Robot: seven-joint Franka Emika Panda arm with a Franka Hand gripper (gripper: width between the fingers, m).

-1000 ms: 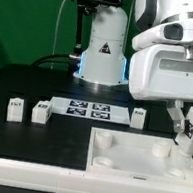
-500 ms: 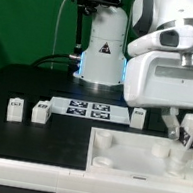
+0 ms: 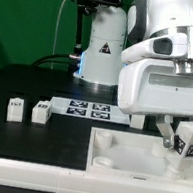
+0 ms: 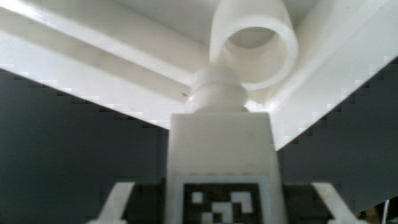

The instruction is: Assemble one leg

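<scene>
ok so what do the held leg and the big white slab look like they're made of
The leg: likely matte white plastic, maybe 3D-printed; faces evenly white and dull, with black-and-white tags on at least two sides. The slab: seemingly the same matte white plastic; smooth rounded sockets, no grain or shine. The look alone cannot confirm it.

Up close, the leg filled the lower middle of the shot, pinched between the two fingers of the gripper, with a black-and-white tag facing the camera. Its narrower round end pointed at a round socket in the white slab. It was close, but I couldn't tell if it was touching. Dark table showed on either side.
</scene>
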